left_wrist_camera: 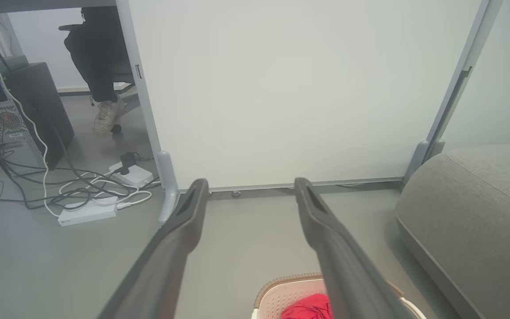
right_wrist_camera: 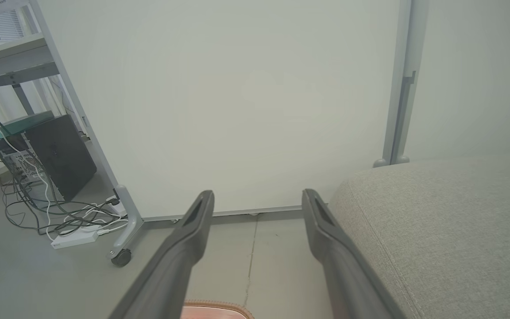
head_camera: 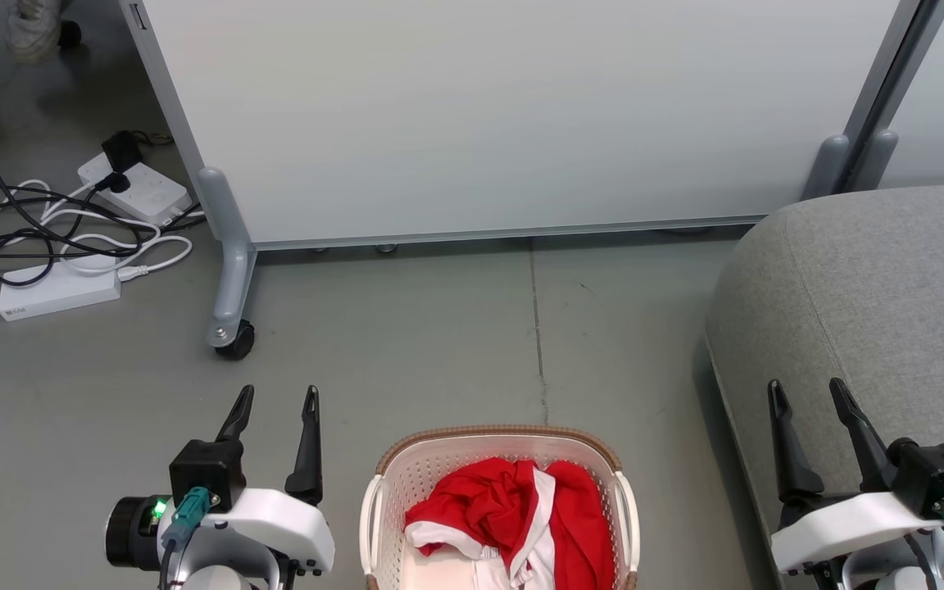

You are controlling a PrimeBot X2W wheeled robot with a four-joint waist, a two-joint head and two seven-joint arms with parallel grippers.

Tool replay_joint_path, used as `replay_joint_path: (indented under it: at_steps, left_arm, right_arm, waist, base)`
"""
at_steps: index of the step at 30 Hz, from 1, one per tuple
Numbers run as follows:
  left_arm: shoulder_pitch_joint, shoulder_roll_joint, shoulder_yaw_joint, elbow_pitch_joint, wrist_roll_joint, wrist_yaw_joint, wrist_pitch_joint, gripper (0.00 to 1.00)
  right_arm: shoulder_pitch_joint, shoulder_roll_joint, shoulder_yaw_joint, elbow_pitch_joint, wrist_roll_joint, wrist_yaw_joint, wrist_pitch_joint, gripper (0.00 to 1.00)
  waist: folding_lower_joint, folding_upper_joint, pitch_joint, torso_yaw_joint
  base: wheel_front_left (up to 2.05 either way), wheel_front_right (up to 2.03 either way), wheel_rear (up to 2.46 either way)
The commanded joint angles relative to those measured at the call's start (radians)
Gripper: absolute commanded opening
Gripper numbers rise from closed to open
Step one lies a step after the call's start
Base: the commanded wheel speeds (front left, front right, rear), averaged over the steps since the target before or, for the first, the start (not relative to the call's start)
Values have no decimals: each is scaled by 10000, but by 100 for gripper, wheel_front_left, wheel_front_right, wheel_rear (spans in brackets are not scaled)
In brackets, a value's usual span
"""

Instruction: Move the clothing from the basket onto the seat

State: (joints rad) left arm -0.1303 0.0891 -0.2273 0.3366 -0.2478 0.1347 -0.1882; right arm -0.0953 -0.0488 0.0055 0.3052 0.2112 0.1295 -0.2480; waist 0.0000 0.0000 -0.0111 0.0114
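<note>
Your robot's arm ends: white shells, black fingers.
At lower left of the head view, your left gripper (head_camera: pixel 279 392) has long tapered black fingers, a white housing (head_camera: pixel 279 515), a black block (head_camera: pixel 208 469), a teal plug (head_camera: pixel 191 504) and a green light (head_camera: pixel 159 510); the right gripper (head_camera: pixel 805 385), lower right, looks alike.

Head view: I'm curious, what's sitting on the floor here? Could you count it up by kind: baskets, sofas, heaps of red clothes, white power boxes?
Basket: 1
Sofa: 1
Red clothing heap: 1, lying in the basket; the garments in it cannot be counted
White power boxes: 2
Total: 5
</note>
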Motion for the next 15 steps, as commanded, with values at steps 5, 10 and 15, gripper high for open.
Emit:
replay_joint_path:
  at_steps: [5, 10, 15]
  left_arm:
    - [-100, 93, -40, -6, -65, 97, 4, 100]
    - [-127, 112, -87, 13, -87, 150, 11, 100]
    - [-172, 137, -156, 3, -76, 171, 25, 100]
  right_arm:
    - [-131, -37, -16, 86, 47, 22, -99, 100]
    - [-176, -38, -68, 130, -143, 22, -88, 100]
    - [-192, -38, -145, 144, -300, 22, -34, 100]
  waist:
    - [0, 0, 26, 18]
    - [0, 0, 47, 24]
    - [0, 0, 84, 7]
  base:
    - [0, 0, 0]
    - [0, 0, 0]
    - [0, 0, 0]
